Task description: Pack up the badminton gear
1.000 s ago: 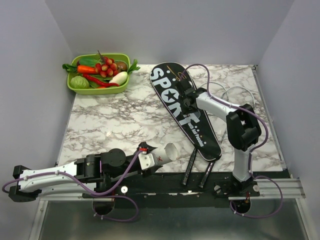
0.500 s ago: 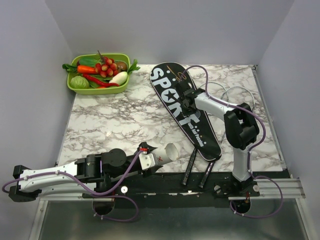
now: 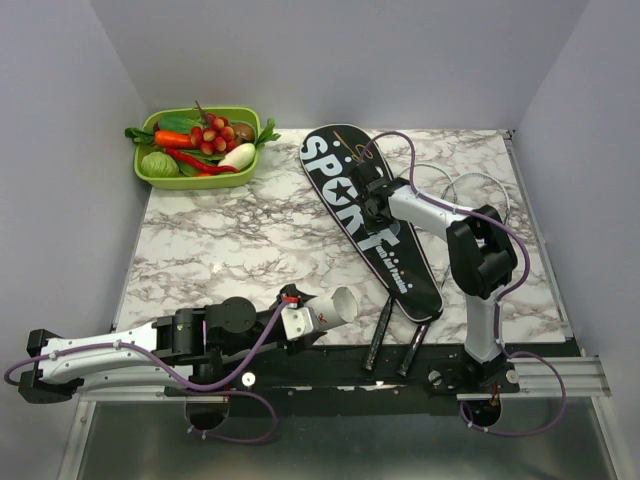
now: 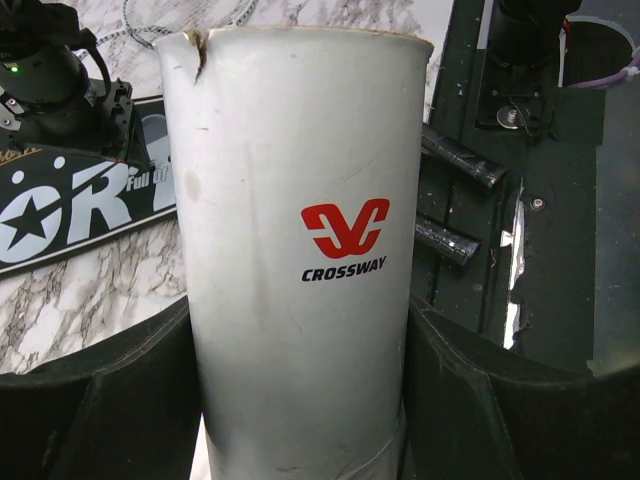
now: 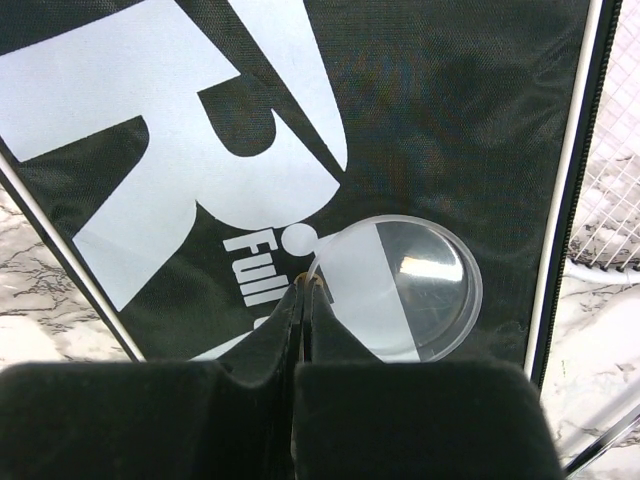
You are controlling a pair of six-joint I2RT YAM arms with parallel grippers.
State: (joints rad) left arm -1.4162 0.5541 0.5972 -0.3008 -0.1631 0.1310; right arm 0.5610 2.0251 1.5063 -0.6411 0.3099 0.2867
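My left gripper [image 3: 292,324] is shut on the long white tube [image 3: 325,309], held near the table's front edge with its open end pointing right. In the left wrist view the tube [image 4: 300,250] with a red "CROSSWAY" logo fills the gap between the fingers [image 4: 110,400]. My right gripper [image 3: 373,198] is over the black "SPORT" bag [image 3: 365,215], shut on the rim of a clear round lid [image 5: 410,290]. Two black racket handles [image 3: 381,325] stick out below the bag. Silver racket frames [image 3: 480,190] show right of it.
A green tray of toy vegetables [image 3: 200,150] stands at the back left corner. Grey walls close in the table on three sides. A black rail runs along the front edge [image 3: 330,365].
My right gripper has closed over the bag. The left arm and the tube have barely moved.
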